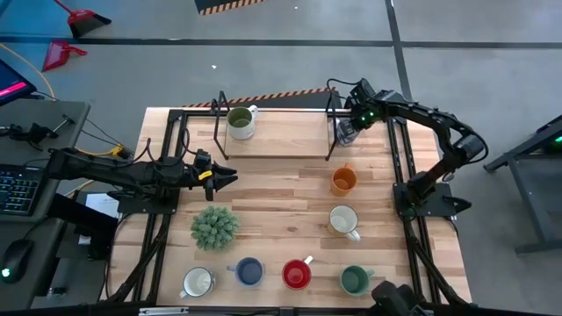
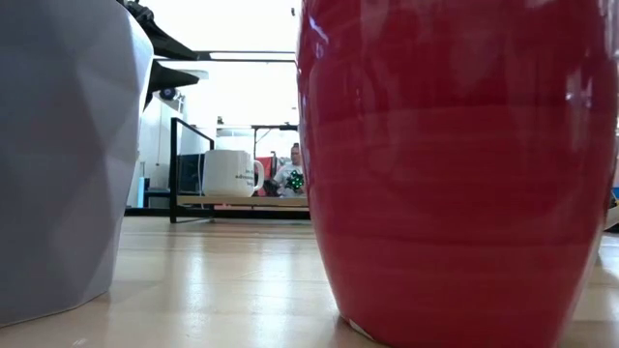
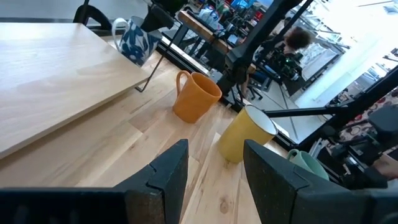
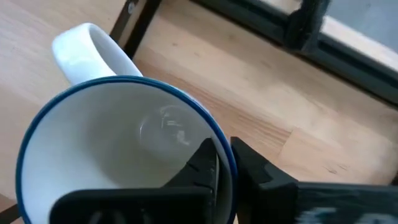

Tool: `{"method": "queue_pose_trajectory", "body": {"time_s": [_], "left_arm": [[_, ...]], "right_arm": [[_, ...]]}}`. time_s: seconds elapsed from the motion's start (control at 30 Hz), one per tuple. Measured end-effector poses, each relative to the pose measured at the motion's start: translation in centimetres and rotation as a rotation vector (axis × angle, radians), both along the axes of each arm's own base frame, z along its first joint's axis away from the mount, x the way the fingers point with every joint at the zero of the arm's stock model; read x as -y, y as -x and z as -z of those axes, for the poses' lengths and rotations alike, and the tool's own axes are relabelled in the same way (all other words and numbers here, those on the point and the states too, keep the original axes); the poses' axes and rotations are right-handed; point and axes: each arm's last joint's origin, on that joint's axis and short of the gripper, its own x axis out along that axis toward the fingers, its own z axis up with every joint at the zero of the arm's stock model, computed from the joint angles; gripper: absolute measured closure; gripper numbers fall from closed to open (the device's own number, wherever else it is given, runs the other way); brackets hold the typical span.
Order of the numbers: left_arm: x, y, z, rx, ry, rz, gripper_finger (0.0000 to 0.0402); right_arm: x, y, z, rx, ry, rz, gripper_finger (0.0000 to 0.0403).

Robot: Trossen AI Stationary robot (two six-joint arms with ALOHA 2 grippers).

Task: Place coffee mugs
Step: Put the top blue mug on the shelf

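R pincer (image 4: 224, 163) pinches upright blue-rimmed mug (image 4: 118, 143) rim, mouth up.

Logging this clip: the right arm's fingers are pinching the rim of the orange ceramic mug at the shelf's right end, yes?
Not the orange mug, which stands untouched on the table. The right wrist view shows the right gripper fingers pinching the rim of a white, blue-rimmed ceramic mug.

In the low view we see the red mug (image 2: 455, 164) cut off by the picture's top and right edges, hiding most of the table behind. The right gripper (image 1: 348, 132) covers its mug from above; we cannot tell its pattern there.
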Motion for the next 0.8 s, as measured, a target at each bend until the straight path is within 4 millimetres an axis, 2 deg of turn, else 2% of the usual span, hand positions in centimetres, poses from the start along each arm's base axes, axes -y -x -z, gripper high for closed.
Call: {"method": "queue_pose_trajectory", "body": {"time_s": [0.17,0.43,0.63,0.8], "left_arm": [[0.0,0.0,0.0,-0.001,0.001,0.006,0.0259],[0.0,0.0,0.0,-0.006,-0.020,0.021,0.0259],[0.1,0.0,0.0,-0.009,-0.034,0.028,0.0259],[0.1,0.0,0.0,-0.010,-0.034,0.058,0.0259]], "right_arm": [[-0.5,0.8,-2.2,0.021,0.071,0.026,0.0400],[-2.7,4.0,-8.2,-0.037,0.295,0.151,0.0402],[-4.9,5.4,-11.8,0.120,0.437,0.218,0.0402],[-6.2,5.3,-13.8,0.300,0.507,0.221,0.0402]]}}
